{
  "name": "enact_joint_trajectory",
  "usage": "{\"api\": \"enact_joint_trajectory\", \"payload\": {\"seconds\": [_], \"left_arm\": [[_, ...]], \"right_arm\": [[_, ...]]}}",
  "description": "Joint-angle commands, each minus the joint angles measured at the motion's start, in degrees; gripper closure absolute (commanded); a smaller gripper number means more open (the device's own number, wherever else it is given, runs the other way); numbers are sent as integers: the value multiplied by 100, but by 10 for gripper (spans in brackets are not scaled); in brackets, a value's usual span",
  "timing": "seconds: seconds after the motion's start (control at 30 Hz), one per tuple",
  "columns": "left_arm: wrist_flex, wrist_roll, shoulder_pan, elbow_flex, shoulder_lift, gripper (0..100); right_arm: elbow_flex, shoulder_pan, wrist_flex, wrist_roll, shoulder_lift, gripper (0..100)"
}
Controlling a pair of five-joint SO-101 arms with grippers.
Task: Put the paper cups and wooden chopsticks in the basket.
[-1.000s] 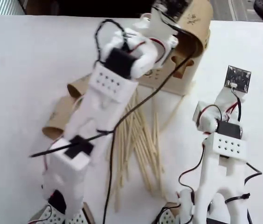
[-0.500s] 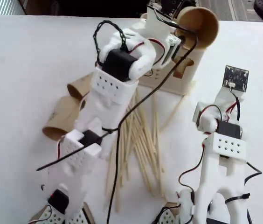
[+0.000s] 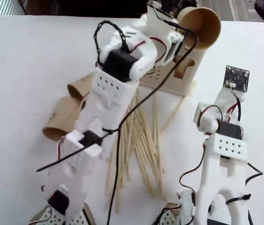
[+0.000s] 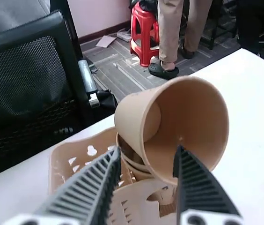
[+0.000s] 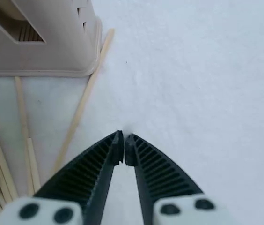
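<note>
1. Where the two white arms rise from the near edge of the white table (image 3: pixel 19 56), a loose fan of wooden chopsticks (image 3: pixel 143 140) lies flat between them.
2. A little farther out on the right side, the right gripper (image 5: pixel 123 136) hangs over bare table. Its two black claw fingers are pressed together and hold nothing.
3. A single chopstick (image 5: pixel 83 101) lies apart from the fan, between the right gripper and the basket, with its far end just beside the basket's corner.
4. On the left side, partly hidden by the outstretched left arm, two paper cups (image 3: pixel 59 119) lie on their sides on the table, close to each other.
5. Farther back, the pale basket (image 3: pixel 174 84) stands upright on the table. The far tips of the fan reach close to its near wall.
6. Inside the basket sit nested cups (image 4: pixel 132 161). On top of them a tilted paper cup (image 4: pixel 179 126) leans with its open mouth turned up and back towards the arms.
7. Farthest out, the left gripper (image 4: pixel 147 150) is above the basket with its claw fingers apart and the tilted cup's lower rim between them. Whether either finger touches the cup cannot be told.
</note>
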Motion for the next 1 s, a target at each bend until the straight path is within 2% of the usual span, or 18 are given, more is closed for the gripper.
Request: {"api": "enact_joint_trajectory", "payload": {"seconds": [0.0, 0.2, 0.37, 0.53, 0.63, 0.83, 0.97], "left_arm": [[-598, 79, 48, -149, -295, 805], [-1152, 44, 22, -158, -251, 805], [-932, -97, 48, -352, -374, 805], [-105, -141, 338, -958, -857, 805], [378, -440, 488, -1125, -1244, 805], [1292, -853, 514, -1125, -2158, 805], [1925, -1284, 321, -1125, -2695, 805]], "right_arm": [[-62, -31, -92, 44, -119, 974], [-62, -31, -92, 53, -119, 974], [-62, -31, -92, 53, -136, 974], [-97, -4, -92, 44, -171, 974], [-308, 13, 66, 44, -180, 974], [-1495, 295, 1068, 62, -453, 971], [-2453, 101, 1727, 53, -787, 882]]}}
